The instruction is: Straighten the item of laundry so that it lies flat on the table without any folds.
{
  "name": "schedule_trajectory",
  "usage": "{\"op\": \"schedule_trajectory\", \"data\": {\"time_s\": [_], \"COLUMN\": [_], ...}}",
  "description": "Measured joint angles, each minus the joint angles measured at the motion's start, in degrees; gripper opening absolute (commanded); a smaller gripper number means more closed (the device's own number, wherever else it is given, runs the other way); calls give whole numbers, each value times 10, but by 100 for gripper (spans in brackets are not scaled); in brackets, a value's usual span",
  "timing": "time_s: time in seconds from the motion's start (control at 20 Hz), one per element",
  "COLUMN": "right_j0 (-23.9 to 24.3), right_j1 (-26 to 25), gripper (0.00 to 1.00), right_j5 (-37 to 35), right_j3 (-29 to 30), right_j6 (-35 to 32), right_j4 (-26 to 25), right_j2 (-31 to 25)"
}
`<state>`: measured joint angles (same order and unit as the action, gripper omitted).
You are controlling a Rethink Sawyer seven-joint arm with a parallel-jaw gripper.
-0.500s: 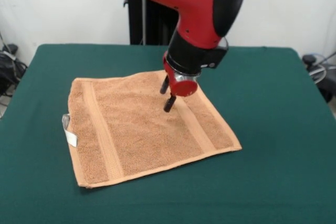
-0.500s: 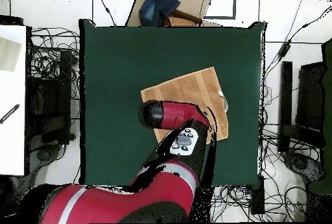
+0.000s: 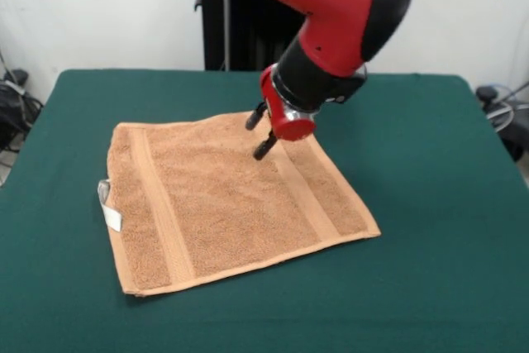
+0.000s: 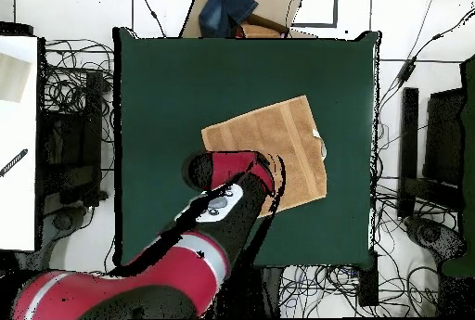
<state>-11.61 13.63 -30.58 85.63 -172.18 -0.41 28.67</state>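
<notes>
Pincer (image 3: 260,131) lifted, arm hiding towel (image 3: 231,200) corner

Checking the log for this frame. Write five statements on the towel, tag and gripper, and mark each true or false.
1. The towel lies spread open on the table. True.
2. The gripper is clamped on a towel corner. False: it hangs open above the towel, holding nothing.
3. The white loop tag sticks out from a towel edge. True.
4. The towel hangs over the table's edge. False: it lies wholly on the green top.
5. Two woven bands cross the towel. True.
</notes>
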Motion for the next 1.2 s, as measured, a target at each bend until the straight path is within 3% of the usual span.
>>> {"op": "schedule_trajectory", "data": {"time_s": [0.45,0.8,1.2], "right_j0": [-40,-39,-21], "right_j1": [-21,-23,-10], "gripper": [100,100,100], "right_j5": [-8,-8,-8], "right_j3": [-23,-48,-50], "right_j6": [0,0,0], "right_j4": [0,-24,-20], "right_j2": [57,97,100]}}
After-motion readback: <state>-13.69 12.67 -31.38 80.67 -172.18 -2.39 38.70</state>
